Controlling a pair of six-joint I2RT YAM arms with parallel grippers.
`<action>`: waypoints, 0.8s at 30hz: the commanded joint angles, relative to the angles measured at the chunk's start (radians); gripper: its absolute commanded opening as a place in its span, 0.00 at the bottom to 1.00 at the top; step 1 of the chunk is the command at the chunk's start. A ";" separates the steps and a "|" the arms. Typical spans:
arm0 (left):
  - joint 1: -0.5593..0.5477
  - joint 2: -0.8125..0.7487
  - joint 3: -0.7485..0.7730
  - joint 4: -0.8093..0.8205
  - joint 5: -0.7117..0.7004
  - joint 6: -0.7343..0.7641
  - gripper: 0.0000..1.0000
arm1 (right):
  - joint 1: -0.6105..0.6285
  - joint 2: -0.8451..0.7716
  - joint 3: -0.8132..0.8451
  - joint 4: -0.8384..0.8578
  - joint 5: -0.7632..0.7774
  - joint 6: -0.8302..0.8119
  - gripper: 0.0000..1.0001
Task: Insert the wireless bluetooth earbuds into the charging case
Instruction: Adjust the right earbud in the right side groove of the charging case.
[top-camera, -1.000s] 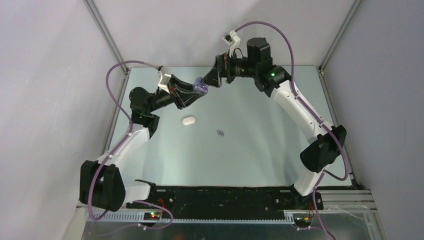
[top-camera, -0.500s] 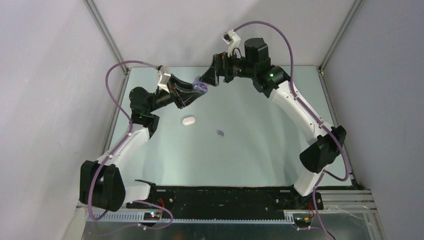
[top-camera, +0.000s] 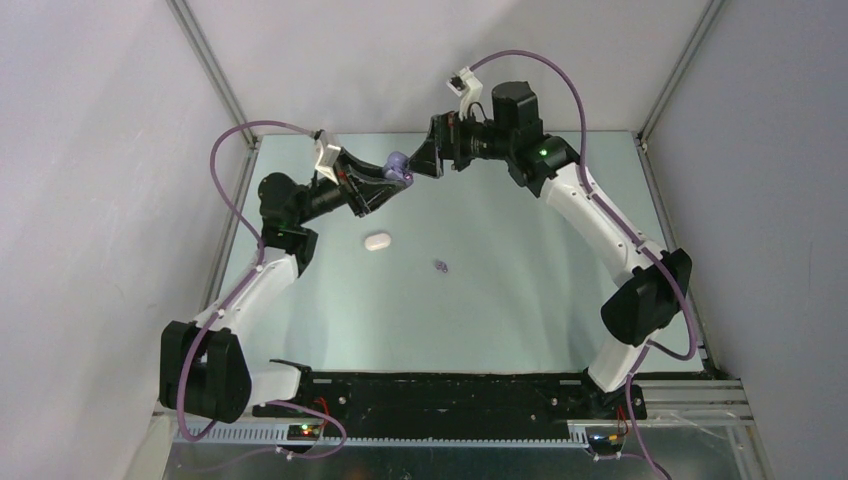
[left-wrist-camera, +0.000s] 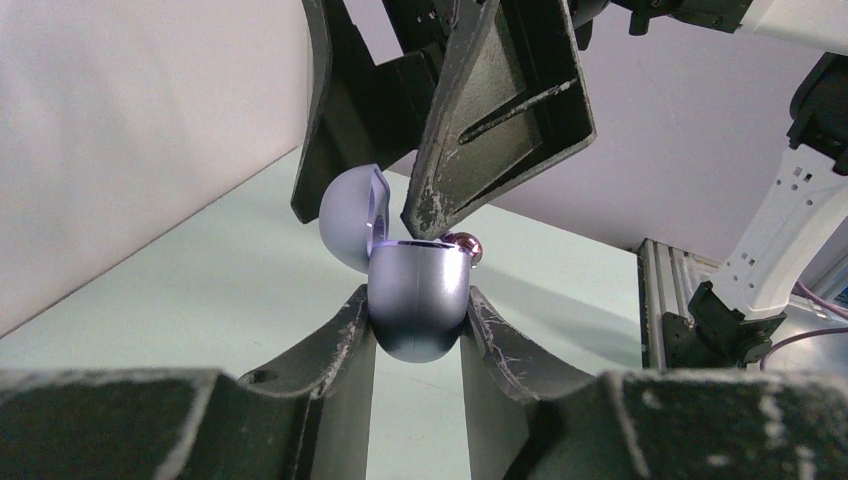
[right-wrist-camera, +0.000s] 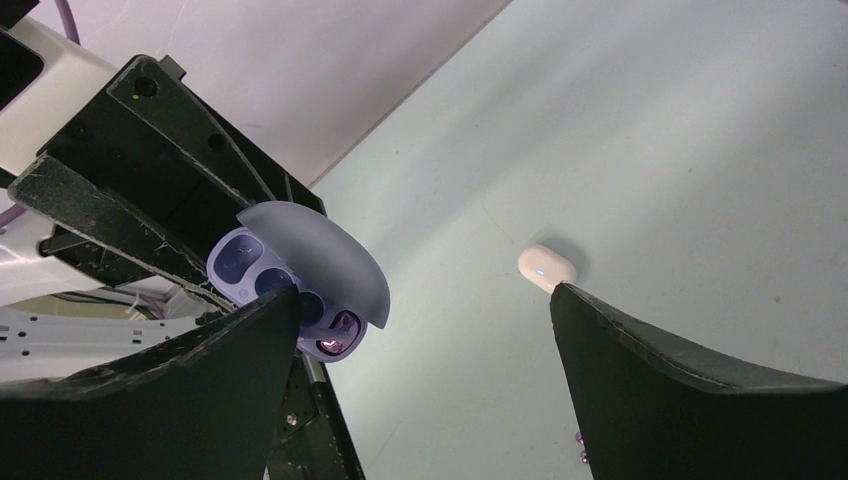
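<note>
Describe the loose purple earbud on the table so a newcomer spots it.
Start at the pale green table, in the middle between the two arms. A white pebble-like case lies there; the earbud is to its right, slightly nearer the bases: a tiny dark purple speck, far smaller than the case.

No readable text (no labels)

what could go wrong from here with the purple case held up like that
1. The purple earbud sits proud at the rim of the open purple case, seemingly not seated; it could tip out and drop to the table.
2. The left claw pinches only the case's rounded lower half, and a right claw finger sits close by the rim; a nudge might twist the case loose.
</note>
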 joint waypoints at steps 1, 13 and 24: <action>0.008 -0.016 0.009 0.053 -0.001 -0.016 0.00 | -0.023 -0.042 0.010 0.076 -0.076 0.015 0.99; 0.011 -0.004 0.027 0.069 0.017 -0.037 0.00 | -0.039 -0.042 0.002 0.088 -0.236 -0.010 0.99; 0.013 -0.004 0.029 0.066 0.018 -0.041 0.00 | -0.028 -0.026 0.009 0.084 -0.249 -0.025 0.99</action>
